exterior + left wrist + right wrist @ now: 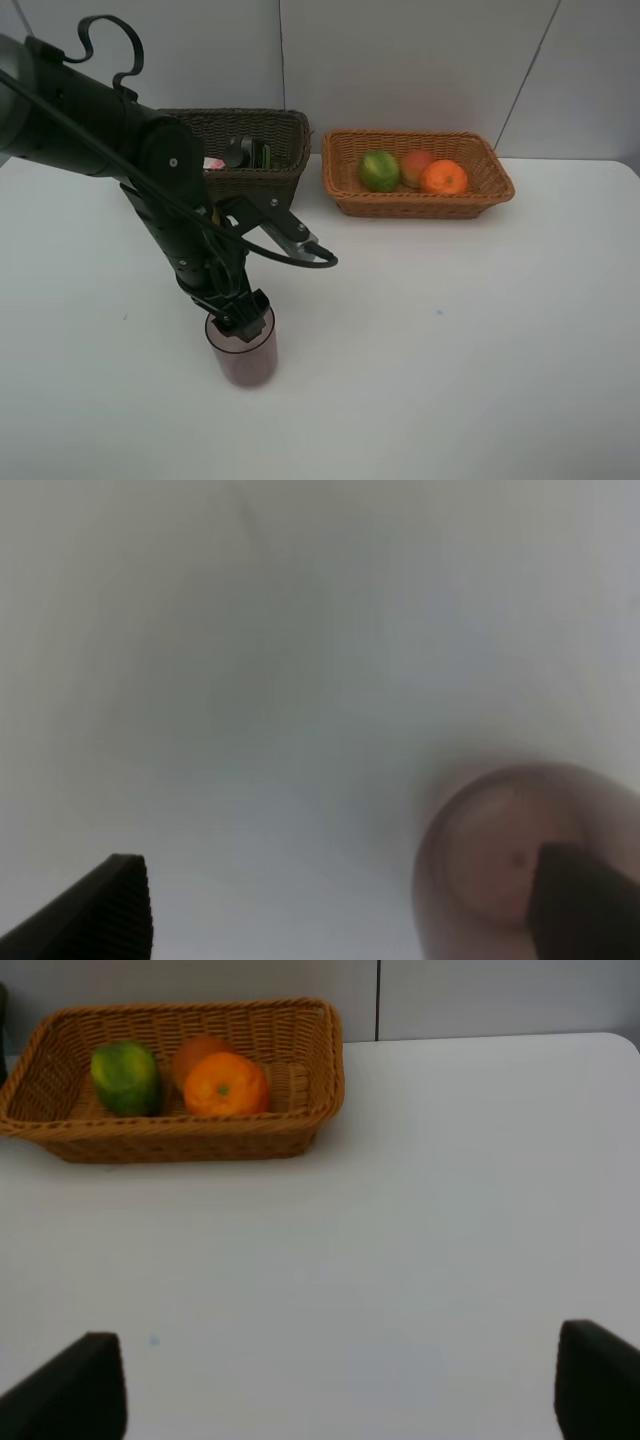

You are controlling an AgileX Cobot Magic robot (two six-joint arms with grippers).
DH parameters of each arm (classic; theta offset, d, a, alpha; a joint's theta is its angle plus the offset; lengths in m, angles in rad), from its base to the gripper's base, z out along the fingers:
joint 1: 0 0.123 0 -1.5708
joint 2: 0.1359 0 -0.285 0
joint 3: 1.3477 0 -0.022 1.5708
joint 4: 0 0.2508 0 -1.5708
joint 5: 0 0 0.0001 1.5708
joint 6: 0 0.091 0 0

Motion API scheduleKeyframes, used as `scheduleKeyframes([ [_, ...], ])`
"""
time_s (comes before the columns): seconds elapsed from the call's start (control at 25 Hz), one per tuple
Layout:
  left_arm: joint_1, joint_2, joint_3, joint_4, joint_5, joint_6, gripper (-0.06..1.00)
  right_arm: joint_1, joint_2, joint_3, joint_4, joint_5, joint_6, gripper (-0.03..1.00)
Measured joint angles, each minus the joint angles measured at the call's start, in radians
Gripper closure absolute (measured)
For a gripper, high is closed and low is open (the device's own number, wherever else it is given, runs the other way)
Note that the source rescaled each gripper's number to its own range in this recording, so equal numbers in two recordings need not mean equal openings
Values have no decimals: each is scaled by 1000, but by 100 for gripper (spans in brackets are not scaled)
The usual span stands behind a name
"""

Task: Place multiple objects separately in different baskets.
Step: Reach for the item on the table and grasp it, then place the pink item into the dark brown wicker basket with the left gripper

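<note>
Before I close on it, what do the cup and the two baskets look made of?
Cup: likely translucent purplish plastic; the table shows through faintly. Light basket: woven tan wicker, visible weave, maybe synthetic. Dark basket: the same weave in brown.

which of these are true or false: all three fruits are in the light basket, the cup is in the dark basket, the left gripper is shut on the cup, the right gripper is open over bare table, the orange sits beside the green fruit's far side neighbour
1. All three fruits lie in the light basket. True: the green fruit, the red-yellow fruit and the orange are inside it.
2. The cup is in the dark basket. False: the cup stands on the table, in front of the dark basket.
3. The left gripper is shut on the cup. False: the left gripper is open, one finger inside the cup's rim and the other outside.
4. The right gripper is open over bare table. True: the right gripper has its jaws wide apart with nothing between them.
5. The dark basket is empty. False: bottles show inside it.
</note>
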Motion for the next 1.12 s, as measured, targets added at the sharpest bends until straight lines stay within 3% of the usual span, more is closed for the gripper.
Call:
scheduleKeyframes([
  [0.52, 0, 25, 20, -3, -26, 0, -1, 0, 0, 0, 0, 0, 0, 7],
  [0.64, 0, 39, 20, -3, -26, 0, 20, 0, 0, 0, 0, 0, 0, 7],
  [0.84, 0, 41, 20, -5, -28, -16, 90, 0, 0, 0, 0, 0, 0, 7],
  [0.88, 0, 41, 20, -5, -31, -24, 94, 0, 0, 0, 0, 0, 0, 7],
  [1.12, 0, 41, 20, -5, -31, -45, 94, 0, 0, 0, 0, 0, 0, 7],
])
